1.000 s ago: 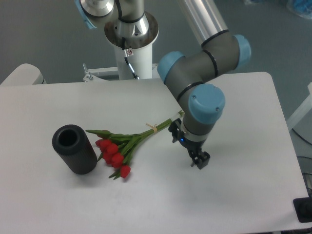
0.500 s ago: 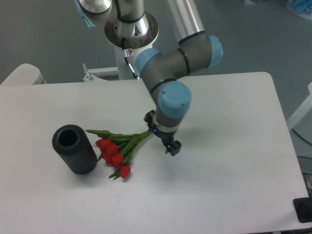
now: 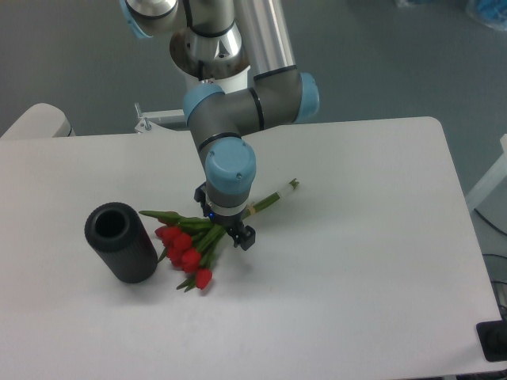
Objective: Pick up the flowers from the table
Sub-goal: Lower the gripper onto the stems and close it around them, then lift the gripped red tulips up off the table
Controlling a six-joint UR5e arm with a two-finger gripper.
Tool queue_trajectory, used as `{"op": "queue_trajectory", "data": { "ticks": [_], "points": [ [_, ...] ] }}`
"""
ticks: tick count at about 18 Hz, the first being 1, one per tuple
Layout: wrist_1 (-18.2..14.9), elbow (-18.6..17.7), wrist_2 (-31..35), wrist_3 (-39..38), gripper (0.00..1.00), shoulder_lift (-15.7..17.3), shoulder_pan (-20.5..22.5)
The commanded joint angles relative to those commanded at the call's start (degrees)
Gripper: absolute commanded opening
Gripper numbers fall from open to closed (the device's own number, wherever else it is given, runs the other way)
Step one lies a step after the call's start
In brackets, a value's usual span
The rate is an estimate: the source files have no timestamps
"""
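Centre frame, the gripper [image 3: 236,236] is hovering over the flowers [image 3: 192,244] on the counter [image 3: 380,261]; jaws' spread unclear; lowering and closing on the stems comes next.

We see a matte white table [image 3: 372,261], a dull black rubbery-looking cylinder [image 3: 120,242], smooth grey-and-blue plastic arm joints [image 3: 230,166], and a glossy metal arm tube [image 3: 265,36].

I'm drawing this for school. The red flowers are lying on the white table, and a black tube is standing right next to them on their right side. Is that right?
Not quite. In the camera view the black tube stands to the left of the flowers, not the right. The rest holds: the red flowers lie on the white table.
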Motion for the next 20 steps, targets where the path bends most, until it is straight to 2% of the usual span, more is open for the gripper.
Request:
{"op": "queue_trajectory", "data": {
  "ticks": [4,8,9,10,12,14,17,20],
  "points": [
    [3.25,-2.19,0.17,-0.09,1.0,-0.7,-0.26],
    [3.52,-2.82,0.09,-0.09,1.0,-1.05,-0.35],
    [3.52,-2.82,0.09,-0.09,0.95,-1.23,-0.35],
    [3.35,-2.73,0.0,-0.17,0.69,-1.23,-0.35],
    [3.17,-2.64,-0.09,-0.61,0.28,-1.14,-0.26],
    [3.08,-2.2,0.09,-0.7,0.05,-1.06,-0.09],
    [2.9,-1.42,0.35,-0.26,0.03,-0.62,0.35],
    [2.29,1.31,0.62,-0.35,0.03,-0.62,0.61]
  ]
}}
